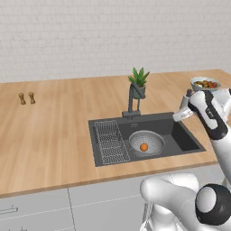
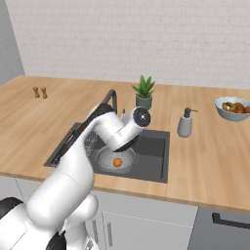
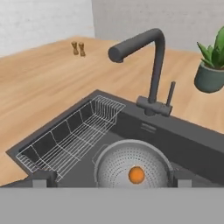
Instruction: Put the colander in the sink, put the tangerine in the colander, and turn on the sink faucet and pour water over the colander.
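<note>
Wooden counter (image 1: 54, 131) | tangerine (image 3: 136, 175) sits in colander (image 3: 131, 164) | gripper (image 3: 111, 178) wide open, empty | next: nudge faucet (image 3: 151, 65) lever gently.

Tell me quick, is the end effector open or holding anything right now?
End effector: open, holding nothing; the tangerine lies in the colander.

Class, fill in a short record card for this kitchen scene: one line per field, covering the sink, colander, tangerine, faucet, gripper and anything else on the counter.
sink: dark basin holding a wire rack and the colander
colander: in the sink, upright, beside the rack
tangerine: inside the colander
sink faucet: no water visible
gripper: open, empty, above the sink
counter: potted plant, soap dispenser, fruit bowl, two small shakers
</note>
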Available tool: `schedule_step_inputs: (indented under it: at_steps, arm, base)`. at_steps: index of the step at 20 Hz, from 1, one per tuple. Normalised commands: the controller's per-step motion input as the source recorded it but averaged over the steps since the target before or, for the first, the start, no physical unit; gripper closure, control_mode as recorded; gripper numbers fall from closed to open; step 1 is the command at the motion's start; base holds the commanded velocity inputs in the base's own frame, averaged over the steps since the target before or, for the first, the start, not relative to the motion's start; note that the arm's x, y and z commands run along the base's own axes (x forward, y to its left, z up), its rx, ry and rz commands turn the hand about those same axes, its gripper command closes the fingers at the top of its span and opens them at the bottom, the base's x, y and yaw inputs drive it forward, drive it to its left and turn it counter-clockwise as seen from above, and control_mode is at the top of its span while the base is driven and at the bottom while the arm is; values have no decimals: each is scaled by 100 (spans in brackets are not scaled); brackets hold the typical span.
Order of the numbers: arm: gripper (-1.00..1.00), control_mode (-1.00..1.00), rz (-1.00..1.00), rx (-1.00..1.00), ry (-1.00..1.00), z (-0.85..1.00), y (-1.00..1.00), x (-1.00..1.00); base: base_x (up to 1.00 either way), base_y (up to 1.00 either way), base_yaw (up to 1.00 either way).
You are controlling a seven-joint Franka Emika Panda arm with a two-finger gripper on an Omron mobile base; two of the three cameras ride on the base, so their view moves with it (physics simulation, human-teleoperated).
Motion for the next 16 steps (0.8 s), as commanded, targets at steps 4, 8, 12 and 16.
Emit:
schedule_step_inputs:
  at_steps: [4,8,12,16]
  arm:
    - [-100,-100,25,28,-30,0,-1,56]
    - [-100,-100,26,35,-15,-7,5,71]
    - [-100,-100,20,33,-16,-1,5,72]
    - [-100,-100,10,17,-8,4,13,52]
  base:
    - [0,0,0]
    - [0,0,0]
    - [0,0,0]
    - [0,0,0]
